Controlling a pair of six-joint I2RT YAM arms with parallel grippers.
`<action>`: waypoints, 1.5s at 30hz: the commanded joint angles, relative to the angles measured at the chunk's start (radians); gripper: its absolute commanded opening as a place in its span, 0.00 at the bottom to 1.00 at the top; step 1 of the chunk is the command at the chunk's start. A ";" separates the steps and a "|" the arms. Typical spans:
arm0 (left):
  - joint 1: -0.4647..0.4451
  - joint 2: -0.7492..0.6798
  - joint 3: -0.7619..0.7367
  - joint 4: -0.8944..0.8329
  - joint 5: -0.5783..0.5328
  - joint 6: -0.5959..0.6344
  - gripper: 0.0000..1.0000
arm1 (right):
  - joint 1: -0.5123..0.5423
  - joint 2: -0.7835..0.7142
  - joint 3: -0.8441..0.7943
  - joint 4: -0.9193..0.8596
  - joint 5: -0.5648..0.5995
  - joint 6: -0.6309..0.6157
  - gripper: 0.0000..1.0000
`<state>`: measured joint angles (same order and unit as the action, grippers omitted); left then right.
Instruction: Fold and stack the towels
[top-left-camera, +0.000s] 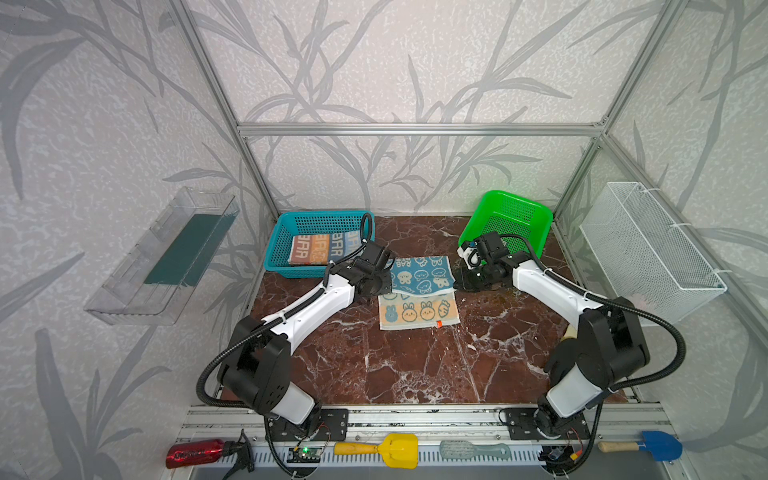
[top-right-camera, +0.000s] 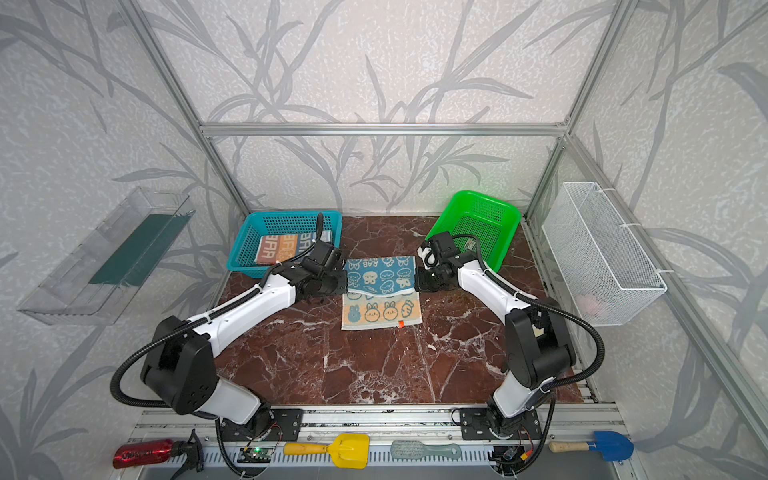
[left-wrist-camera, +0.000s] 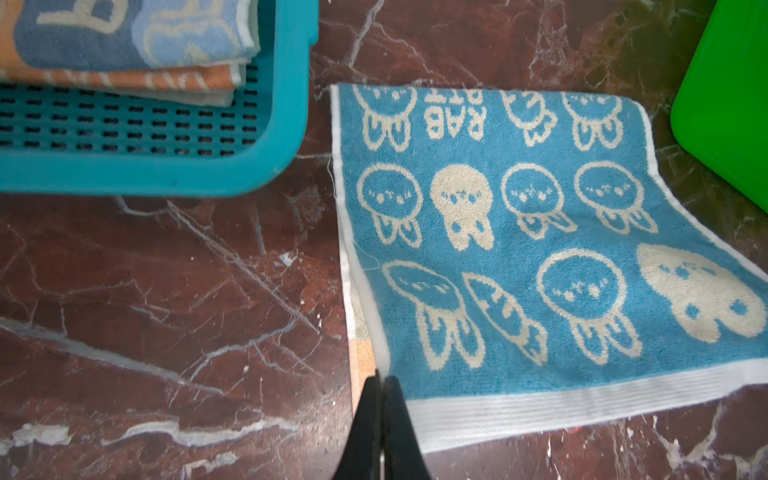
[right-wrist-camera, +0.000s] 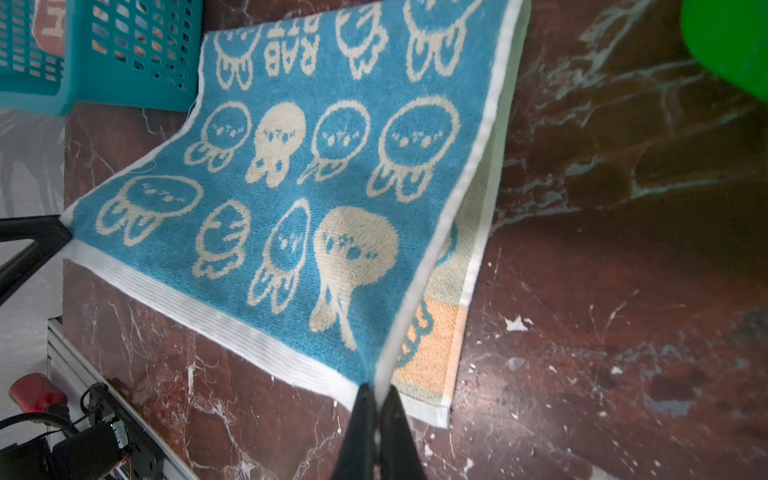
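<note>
1. Now, your teal basket holds the folded striped RABBIT towel.
2. Just right of that basket, the blue half of the bunny towel hangs raised at one edge over its flat orange half.
3. Your left gripper pinches its corner nearer the basket; your right gripper pinches the corner farther from it.

claws: two are showing, left claw and right claw | towels: two are showing, bunny towel with its teal-blue half stretching between both claws and its orange half lying below, striped towel sitting beyond the left claw | plastic baskets: two are standing, teal basket near the left claw, green basket just beyond the right claw
</note>
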<state>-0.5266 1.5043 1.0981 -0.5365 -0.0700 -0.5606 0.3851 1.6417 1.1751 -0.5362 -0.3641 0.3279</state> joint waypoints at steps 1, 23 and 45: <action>-0.015 -0.006 -0.091 -0.004 0.007 -0.037 0.00 | 0.000 -0.005 -0.084 -0.004 -0.011 0.002 0.00; -0.037 0.073 -0.212 0.109 0.040 -0.076 0.00 | 0.032 0.088 -0.209 0.100 -0.009 0.041 0.00; -0.067 0.019 -0.288 0.138 0.059 -0.126 0.00 | 0.032 0.015 -0.279 0.111 -0.008 0.045 0.00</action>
<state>-0.5907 1.5074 0.8345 -0.4244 0.0006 -0.6594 0.4160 1.6424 0.9096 -0.4446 -0.3717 0.3702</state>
